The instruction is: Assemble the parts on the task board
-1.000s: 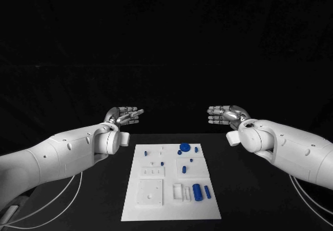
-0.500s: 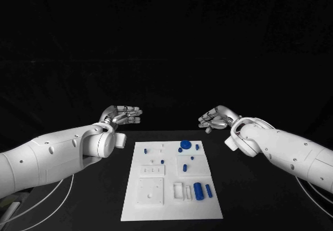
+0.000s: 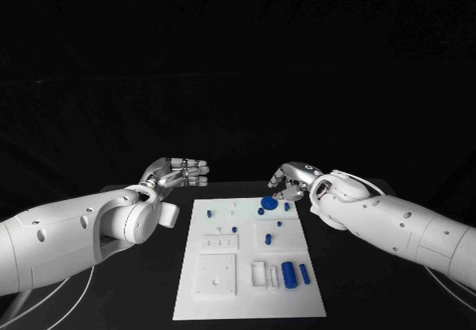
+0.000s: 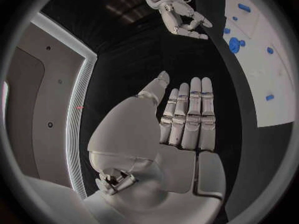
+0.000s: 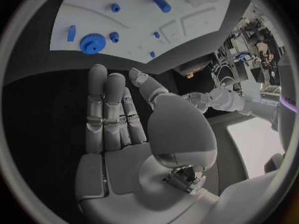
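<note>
Table [image 3: 119,289]: black, matte, under dark surroundings.
Board [image 3: 223,302]: white flat plate, mid-table, with shallow rectangular recesses; no legible writing.
Left hand [image 3: 179,172]: silver, held over the table left of the board's far end, fingers extended side by side, holding nothing.
Right hand [image 3: 287,180]: silver, over the board's far right corner, fingers partly curled and together, holding nothing.
Gear [image 3: 267,203]: blue, round, toothed, at the far end of the board.
Cylinder [image 3: 287,273]: blue, lying near the right edge.

A black table [image 3: 377,289] lies under a dark backdrop [image 3: 238,82].
</note>
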Action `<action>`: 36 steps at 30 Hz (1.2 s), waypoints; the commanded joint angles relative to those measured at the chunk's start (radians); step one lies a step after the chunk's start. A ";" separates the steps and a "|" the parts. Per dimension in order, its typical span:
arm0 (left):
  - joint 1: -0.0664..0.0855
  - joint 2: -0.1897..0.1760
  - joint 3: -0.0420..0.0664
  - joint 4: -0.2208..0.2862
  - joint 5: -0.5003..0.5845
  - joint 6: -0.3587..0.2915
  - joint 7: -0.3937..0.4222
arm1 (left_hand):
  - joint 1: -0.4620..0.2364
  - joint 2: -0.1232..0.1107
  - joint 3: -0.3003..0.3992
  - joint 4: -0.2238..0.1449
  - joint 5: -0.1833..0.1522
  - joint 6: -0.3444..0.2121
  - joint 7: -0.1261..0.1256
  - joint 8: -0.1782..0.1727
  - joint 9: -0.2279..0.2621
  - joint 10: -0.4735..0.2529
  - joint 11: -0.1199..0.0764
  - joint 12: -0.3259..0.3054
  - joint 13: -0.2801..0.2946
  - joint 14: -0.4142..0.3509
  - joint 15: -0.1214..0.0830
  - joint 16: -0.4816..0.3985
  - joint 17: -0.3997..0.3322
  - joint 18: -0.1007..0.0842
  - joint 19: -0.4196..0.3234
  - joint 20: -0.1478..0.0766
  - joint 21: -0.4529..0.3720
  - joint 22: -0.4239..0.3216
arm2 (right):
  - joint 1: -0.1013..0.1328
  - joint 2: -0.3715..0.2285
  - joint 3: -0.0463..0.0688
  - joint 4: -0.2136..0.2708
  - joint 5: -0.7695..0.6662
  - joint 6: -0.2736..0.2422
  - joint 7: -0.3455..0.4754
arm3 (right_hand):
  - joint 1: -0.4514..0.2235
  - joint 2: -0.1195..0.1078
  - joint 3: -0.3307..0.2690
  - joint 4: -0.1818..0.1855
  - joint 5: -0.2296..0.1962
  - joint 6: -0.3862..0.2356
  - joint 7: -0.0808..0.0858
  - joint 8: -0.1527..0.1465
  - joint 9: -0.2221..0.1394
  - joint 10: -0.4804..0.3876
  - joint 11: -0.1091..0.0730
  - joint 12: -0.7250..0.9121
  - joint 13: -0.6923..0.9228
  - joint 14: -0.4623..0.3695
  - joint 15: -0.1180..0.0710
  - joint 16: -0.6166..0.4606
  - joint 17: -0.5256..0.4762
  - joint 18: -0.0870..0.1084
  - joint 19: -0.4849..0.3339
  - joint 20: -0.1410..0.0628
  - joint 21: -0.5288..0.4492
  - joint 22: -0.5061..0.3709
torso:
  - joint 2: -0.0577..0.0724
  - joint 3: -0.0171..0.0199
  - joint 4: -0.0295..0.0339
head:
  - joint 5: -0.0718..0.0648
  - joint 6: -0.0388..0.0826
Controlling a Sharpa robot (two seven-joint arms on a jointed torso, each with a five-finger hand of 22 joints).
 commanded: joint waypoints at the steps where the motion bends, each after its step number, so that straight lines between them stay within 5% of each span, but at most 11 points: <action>1: 0.011 -0.001 0.002 0.019 -0.020 0.040 0.001 | -0.011 -0.002 -0.003 -0.005 0.000 -0.004 0.004 0.001 0.001 0.004 0.000 0.003 0.001 0.006 -0.001 -0.003 0.000 -0.017 -0.008 -0.001 0.003 0.001 | 0.000 0.014 0.001 -0.006 -0.176 -0.026 -0.048 | 0.010 -0.001 -0.005 0.000 0.000 -0.009 0.001 0.003 0.001 -0.009 0.000 0.005 0.001 -0.006 0.000 0.009 -0.011 0.016 0.017 -0.004 -0.013 0.017 | 0.031 0.0089 0.0166 | -0.019 0.001; 9: 0.033 -0.007 0.002 0.044 -0.027 0.042 -0.005 | -0.011 -0.002 -0.003 -0.005 0.000 -0.004 0.004 0.001 0.001 0.004 0.000 0.003 0.001 0.006 -0.001 -0.003 0.000 -0.017 -0.008 -0.001 0.003 0.001 | -0.001 0.043 0.000 -0.014 -0.259 -0.021 -0.072 | 0.011 -0.013 0.026 -0.001 -0.005 -0.006 -0.002 0.003 0.001 -0.006 -0.003 0.005 0.001 -0.007 0.000 0.034 -0.038 0.015 0.062 -0.005 -0.067 0.054 | 0.054 0.0161 0.0186 | -0.023 0.005; 19: 0.039 0.002 0.003 0.054 -0.033 0.047 -0.010 | -0.015 -0.001 -0.007 -0.009 -0.001 -0.005 0.004 0.002 0.001 0.001 0.001 0.003 0.001 0.004 -0.001 -0.003 0.000 -0.017 -0.011 0.000 0.007 0.001 | -0.002 0.061 -0.003 -0.025 -0.312 -0.009 -0.094 | 0.014 -0.030 0.091 -0.001 -0.038 -0.005 -0.002 0.003 0.000 -0.006 -0.002 0.005 0.001 -0.010 0.003 0.054 -0.061 0.015 0.070 -0.002 -0.095 0.115 | 0.075 0.0155 0.0215 | -0.025 0.025; 36: 0.040 0.007 0.003 0.061 -0.037 0.053 -0.014 | -0.018 0.000 -0.008 -0.011 -0.001 -0.005 0.005 0.002 0.001 0.000 0.002 0.003 0.001 0.003 0.000 -0.003 0.000 -0.017 -0.012 0.001 0.008 0.001 | -0.002 0.075 -0.020 -0.038 -0.335 0.023 -0.099 | 0.007 -0.030 0.121 -0.001 -0.054 0.003 -0.008 0.003 0.000 0.007 -0.008 0.004 0.001 -0.012 0.001 0.071 -0.074 0.012 0.092 -0.003 -0.167 0.222 | 0.099 0.0146 0.0278 | -0.034 0.035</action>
